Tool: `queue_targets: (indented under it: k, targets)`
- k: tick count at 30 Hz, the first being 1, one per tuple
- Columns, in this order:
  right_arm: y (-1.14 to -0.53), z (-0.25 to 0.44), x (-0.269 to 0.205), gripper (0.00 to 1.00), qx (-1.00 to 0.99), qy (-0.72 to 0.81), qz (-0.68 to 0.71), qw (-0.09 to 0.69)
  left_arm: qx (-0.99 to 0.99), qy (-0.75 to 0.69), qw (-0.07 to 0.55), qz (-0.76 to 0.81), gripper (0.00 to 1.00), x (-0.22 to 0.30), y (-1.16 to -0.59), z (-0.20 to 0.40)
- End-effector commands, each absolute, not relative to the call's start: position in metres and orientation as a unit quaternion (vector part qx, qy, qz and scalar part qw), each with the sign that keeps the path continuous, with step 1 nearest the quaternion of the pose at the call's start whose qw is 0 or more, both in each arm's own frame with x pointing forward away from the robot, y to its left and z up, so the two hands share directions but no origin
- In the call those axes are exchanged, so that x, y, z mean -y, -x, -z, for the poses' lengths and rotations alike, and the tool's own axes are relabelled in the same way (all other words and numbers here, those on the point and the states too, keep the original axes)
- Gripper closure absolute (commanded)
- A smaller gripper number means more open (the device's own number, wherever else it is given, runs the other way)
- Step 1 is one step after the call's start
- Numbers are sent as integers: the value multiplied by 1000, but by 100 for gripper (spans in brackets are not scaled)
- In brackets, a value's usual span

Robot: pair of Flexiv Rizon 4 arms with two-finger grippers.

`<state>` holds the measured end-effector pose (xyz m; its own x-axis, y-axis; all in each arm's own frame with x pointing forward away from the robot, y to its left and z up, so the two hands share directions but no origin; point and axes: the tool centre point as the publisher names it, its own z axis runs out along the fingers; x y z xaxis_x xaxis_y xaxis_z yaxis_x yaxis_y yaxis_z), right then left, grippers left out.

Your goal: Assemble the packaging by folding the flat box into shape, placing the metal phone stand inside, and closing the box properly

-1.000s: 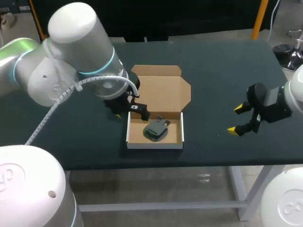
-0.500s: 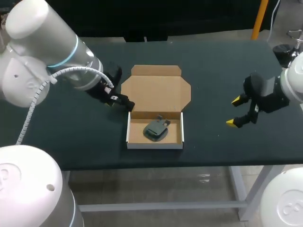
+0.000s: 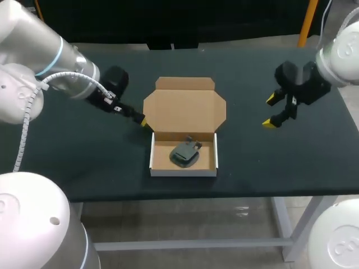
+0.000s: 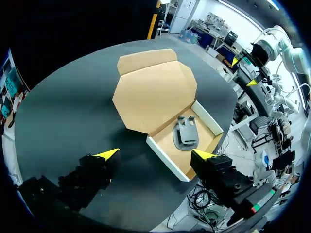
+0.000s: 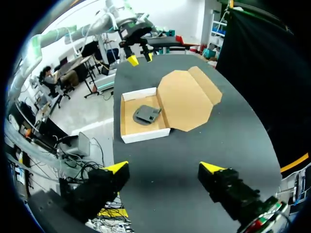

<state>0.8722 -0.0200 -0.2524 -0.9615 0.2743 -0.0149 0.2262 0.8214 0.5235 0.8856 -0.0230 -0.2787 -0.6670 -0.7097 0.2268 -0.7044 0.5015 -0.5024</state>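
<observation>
Box: the cardboard box [image 3: 183, 159] sits open at the middle of the table [image 3: 252, 162], toward the near edge. Its outer walls are white and its inside is brown.
Lid: the lid [image 3: 185, 109] lies flat on the table on the far side of the box, joined along the box's far wall. The tuck flap [image 3: 185, 84] is at the lid's far edge.
Phone stand: the dark grey phone stand [image 3: 184, 153] lies inside the box, on its floor, about midway between the left and right walls.
Left arm: the left arm [image 3: 61, 73] comes in from the far left. The left gripper [image 4: 156, 154] is just left of the lid's near-left edge, beside the box's far-left corner. It does not touch the table.
Left claw: the fingers are spread wide with nothing gripped — in the left wrist view the box and lid lie ahead of the tips.
Right arm: the right arm [image 3: 339, 50] comes in from the far right. The right gripper [image 3: 270, 111] hangs over bare table, well to the right of the lid.
Right claw: the fingers are spread, the yellow tips well apart — nothing is pinched.
</observation>
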Motion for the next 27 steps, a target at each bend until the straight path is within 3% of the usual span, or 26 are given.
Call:
queue_targets:
  k: [1,27]
  targets:
    - [-891,244,10,0,-963,-117,-243,-12,-869,381,-28,315,0,14,-895,285]
    - [-947,217,-25,0,-984,-94,-152,-22,-880,278,-65,379,0,-4,-919,300]
